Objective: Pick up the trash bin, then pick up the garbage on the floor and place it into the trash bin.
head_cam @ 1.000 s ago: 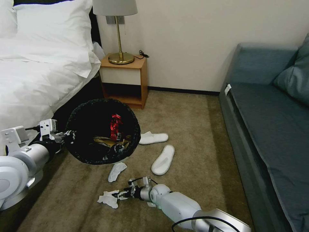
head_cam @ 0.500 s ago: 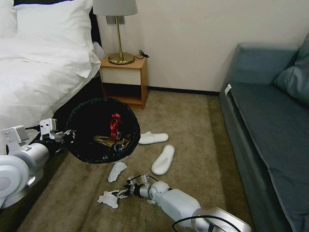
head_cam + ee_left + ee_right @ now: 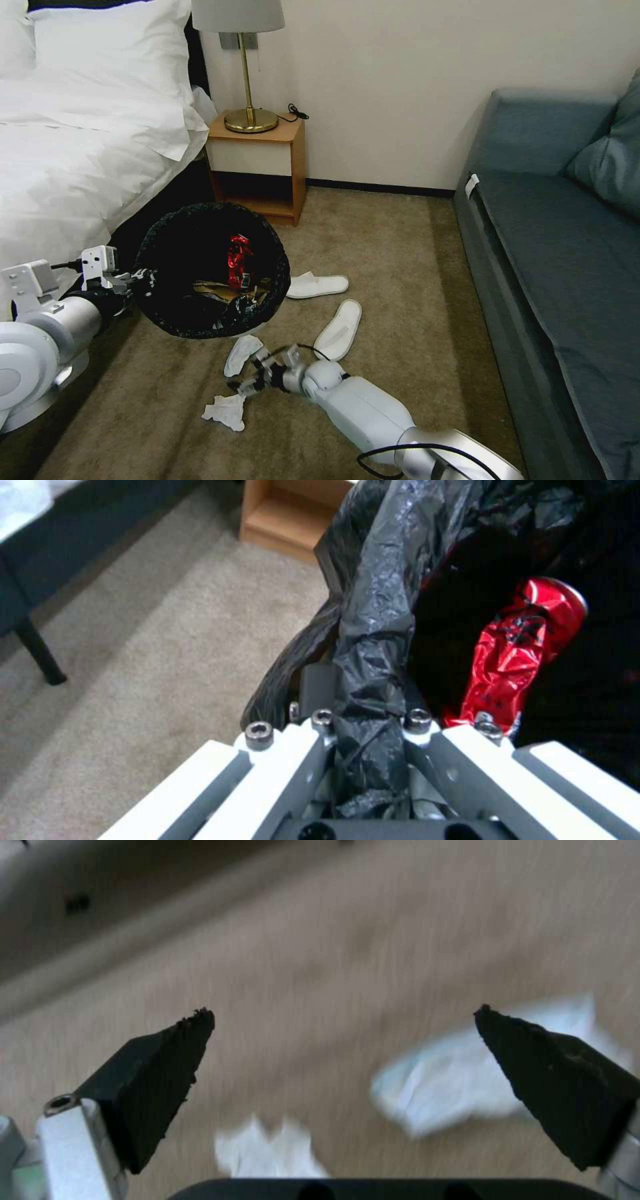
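The trash bin [image 3: 212, 270], lined with a crinkled black bag, hangs above the carpet beside the bed. My left gripper [image 3: 138, 277] is shut on its left rim, and the left wrist view shows the fingers clamping the black bag's rim [image 3: 370, 645]. Inside lie a crushed red can [image 3: 527, 645] and brown paper [image 3: 220, 291]. My right gripper [image 3: 245, 373] hovers open just over the floor between two white tissues. One is flat [image 3: 241, 353] and one is crumpled [image 3: 225, 411]. The right wrist view shows both tissues [image 3: 453, 1080] [image 3: 267, 1150] under the spread fingers [image 3: 160, 1075].
Two white slippers [image 3: 319, 285] [image 3: 339, 330] lie on the carpet right of the bin. The bed [image 3: 73, 153] fills the left, a wooden nightstand [image 3: 257, 167] with a lamp stands at the wall, and a blue sofa [image 3: 560, 253] runs along the right.
My right gripper has pulled back from the crumpled tissue and swung toward the flat one. The crumpled tissue stays on the carpet. The bin and left arm hold still.
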